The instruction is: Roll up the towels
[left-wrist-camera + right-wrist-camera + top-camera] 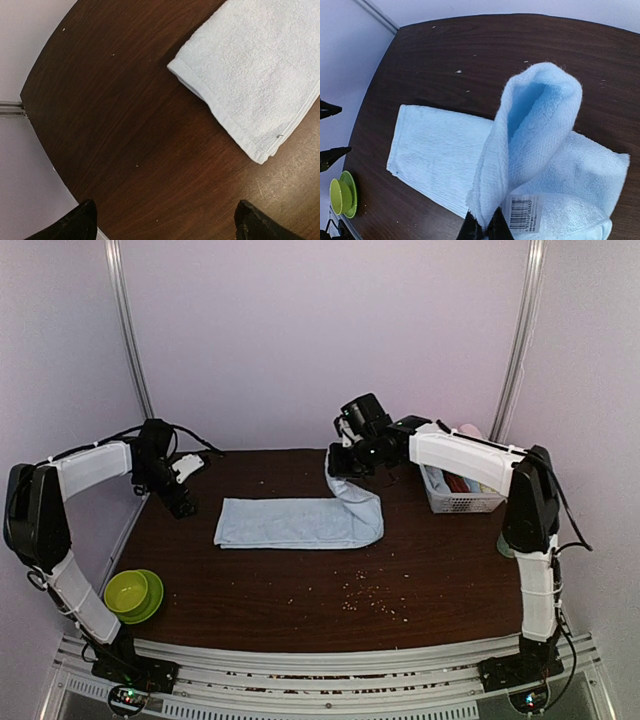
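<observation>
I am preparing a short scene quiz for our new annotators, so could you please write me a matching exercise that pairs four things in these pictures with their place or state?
Things:
1. green bowl
2. white basket
3. left tool
4. right tool

Places or states:
A. shut on the lifted end of the light blue towel
B. near left part of the table
C. open, over bare wood beside the towel's flat end
D. right edge of the table, towards the back

Pairs: 1-B, 2-D, 3-C, 4-A.
</observation>
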You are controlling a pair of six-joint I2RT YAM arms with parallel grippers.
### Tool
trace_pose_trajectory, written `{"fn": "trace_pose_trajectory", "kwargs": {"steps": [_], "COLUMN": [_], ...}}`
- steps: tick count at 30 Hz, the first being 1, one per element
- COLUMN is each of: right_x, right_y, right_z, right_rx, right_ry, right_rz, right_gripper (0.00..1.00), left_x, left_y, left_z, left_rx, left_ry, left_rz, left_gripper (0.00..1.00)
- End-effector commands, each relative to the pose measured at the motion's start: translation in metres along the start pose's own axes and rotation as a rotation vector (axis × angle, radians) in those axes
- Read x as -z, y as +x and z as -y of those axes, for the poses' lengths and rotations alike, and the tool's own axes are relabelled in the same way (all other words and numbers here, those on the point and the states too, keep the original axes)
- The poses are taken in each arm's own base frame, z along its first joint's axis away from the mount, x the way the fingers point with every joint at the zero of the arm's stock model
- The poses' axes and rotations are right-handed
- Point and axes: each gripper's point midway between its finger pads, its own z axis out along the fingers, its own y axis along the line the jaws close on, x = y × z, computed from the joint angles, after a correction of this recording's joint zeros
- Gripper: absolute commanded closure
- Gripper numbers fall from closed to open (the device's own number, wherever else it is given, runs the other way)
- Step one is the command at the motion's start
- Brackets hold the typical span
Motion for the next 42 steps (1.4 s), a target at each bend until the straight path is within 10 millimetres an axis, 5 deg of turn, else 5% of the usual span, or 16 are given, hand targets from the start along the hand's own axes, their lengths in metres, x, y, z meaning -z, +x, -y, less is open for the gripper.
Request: {"fn": "trace_pose_trajectory", "kwargs": {"steps": [1, 6, 12, 31, 42], "right_x": [0.004, -0.021, -0.041, -0.094, -0.111], "right_y": [-0.024, -0.021, -0.014, 0.026, 0.04], "right_z": [-0.075, -0.113, -0.134, -0.159, -0.171], "right_rx": [0.005, -0.022, -0.059, -0.099, -0.121], "right_ry": [-0.183, -0.273, -0.352, -0.458, -0.52], "right_rz": [0.072, 0.07, 0.085, 0.036, 0.016], "right_gripper": [1.0, 1.0, 1.0, 0.95, 0.88], "left_x": [0.003, -0.003, -0.011, -0.015, -0.023], "left_y": [-0.01, -0.007, -0.01, -0.031, -0.072], "left_z": [-0.025, -0.037, -0.043, -0.031, 0.017], "left_rx": [0.072, 0.111, 0.138, 0.195, 0.373], "left_ry": [-0.049, -0.054, -0.035, 0.1, 0.528], "left_rz": [0.055, 0.059, 0.075, 0.136, 0.248], "left_gripper": [0.02, 0.02, 0.02, 0.02, 0.02]}}
